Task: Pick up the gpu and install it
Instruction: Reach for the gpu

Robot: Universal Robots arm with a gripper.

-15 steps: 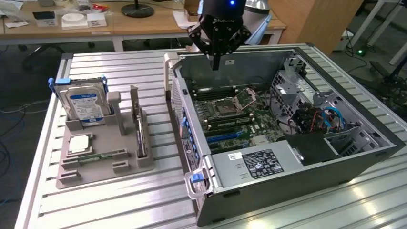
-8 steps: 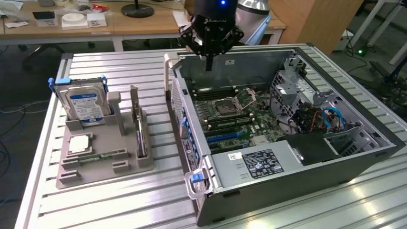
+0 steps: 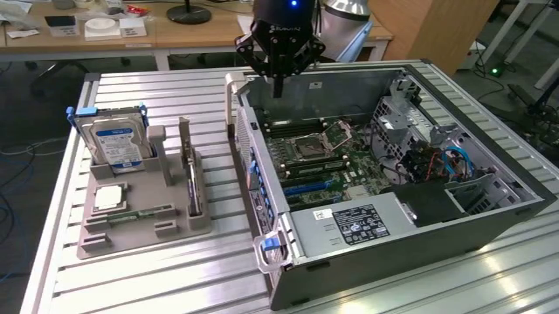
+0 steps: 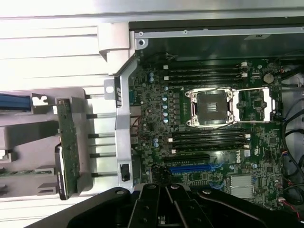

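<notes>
Exterior view
Claw: the black gripper point(image 3: 277, 90) hangs over the far end of the open case. I see its fingers pressed together with nothing between them.
Case: a dark grey metal computer tower point(image 3: 393, 265) lies on its side with the side panel off, on a table of pale aluminium slats point(image 3: 175, 281).
Inside the case: a green motherboard point(image 3: 349, 171) with a silver square processor socket point(image 3: 319, 140), a blue expansion slot point(image 3: 306, 188) and a grey power supply box with a black label point(image 3: 349, 226).
Holder: a grey moulded parts tray point(image 3: 166, 204) sits on the table at the exterior view's left of the case.
Task's thing: the gpu point(image 3: 187, 167), a thin dark card with a pale bracket, stands on edge in a slot of the tray, well apart from the claw.
Neighbour: a silver hard drive with a blue label point(image 3: 118, 145) stands upright in the same tray, on the side away from the case.

Wrist view
Claw: the gripper's point(image 4: 167, 199) black body hangs above the motherboard point(image 4: 156, 109).
Board: I make out the socket point(image 4: 211, 108) between rows of black memory slots, and the blue slot point(image 4: 194, 168) close to the claw.
Task's thing: the gpu point(image 4: 66, 152) shows edge-on in the tray point(image 4: 21, 142), outside the case wall.
</notes>
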